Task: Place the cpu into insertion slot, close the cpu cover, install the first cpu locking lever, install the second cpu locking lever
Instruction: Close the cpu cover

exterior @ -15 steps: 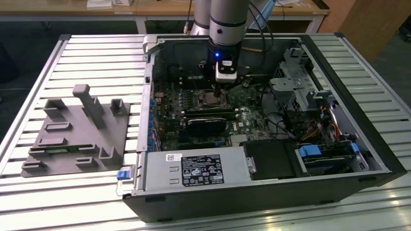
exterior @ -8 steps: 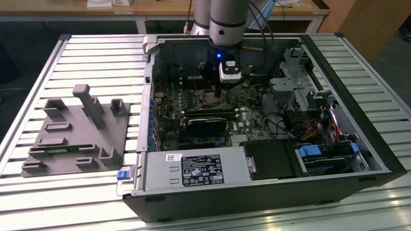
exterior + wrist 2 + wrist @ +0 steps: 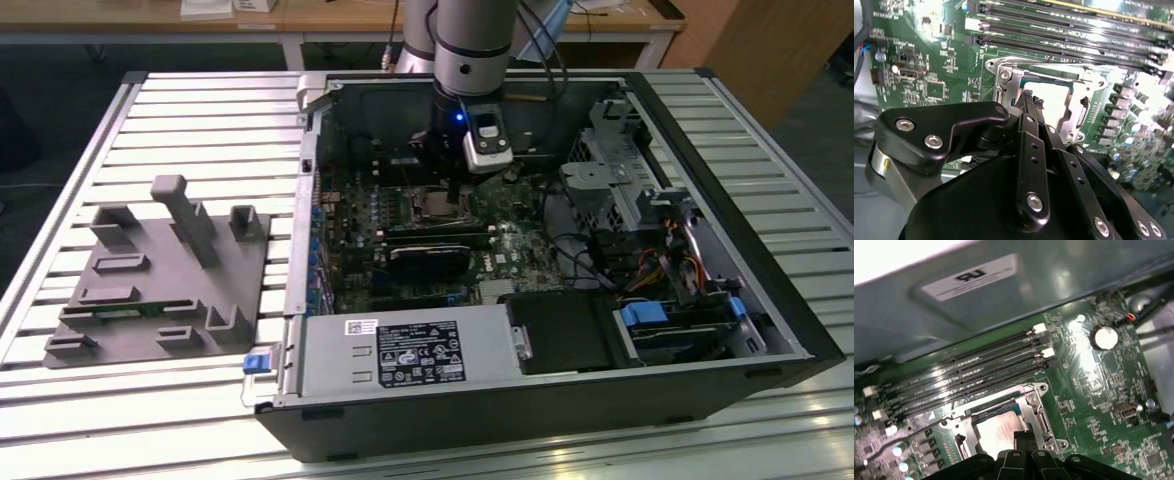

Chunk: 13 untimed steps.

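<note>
Finds gripper (image 3: 1031,100) pressed together, pinching nothing, low over cpu (image 3: 996,432). Finds cpu seated in insertion slot (image 3: 438,205), cpu cover (image 3: 1037,410) flat around its grey face, green board (image 3: 1094,405) around.

We see the arm (image 3: 470,40) reaching down from the far side into an open computer case (image 3: 787,330) that lies on a slatted metal table (image 3: 200,110). Its gripper (image 3: 447,176) hangs low over the green motherboard (image 3: 514,245), just above the insertion slot (image 3: 438,207). A small blue light (image 3: 459,118) glows on the wrist. Near the slot lies a black block (image 3: 427,262). A labelled power supply (image 3: 400,355) sits at the near edge of the case. On the exterior view's left, 1 grey fixture plate (image 3: 160,290) with upright posts rests on the table, apart from the case
</note>
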Each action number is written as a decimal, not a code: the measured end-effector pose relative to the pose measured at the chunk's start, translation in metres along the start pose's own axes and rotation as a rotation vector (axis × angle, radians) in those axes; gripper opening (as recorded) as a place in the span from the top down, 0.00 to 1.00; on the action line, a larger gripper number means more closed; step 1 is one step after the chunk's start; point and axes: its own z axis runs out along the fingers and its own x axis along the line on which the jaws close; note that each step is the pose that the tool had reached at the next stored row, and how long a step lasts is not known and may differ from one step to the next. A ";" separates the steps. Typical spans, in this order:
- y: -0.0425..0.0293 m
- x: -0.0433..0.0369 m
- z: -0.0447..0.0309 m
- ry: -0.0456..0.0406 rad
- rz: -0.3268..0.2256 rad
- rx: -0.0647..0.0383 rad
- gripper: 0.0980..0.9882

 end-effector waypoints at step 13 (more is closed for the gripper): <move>0.0001 0.0000 0.0018 0.0012 -0.169 -0.032 0.99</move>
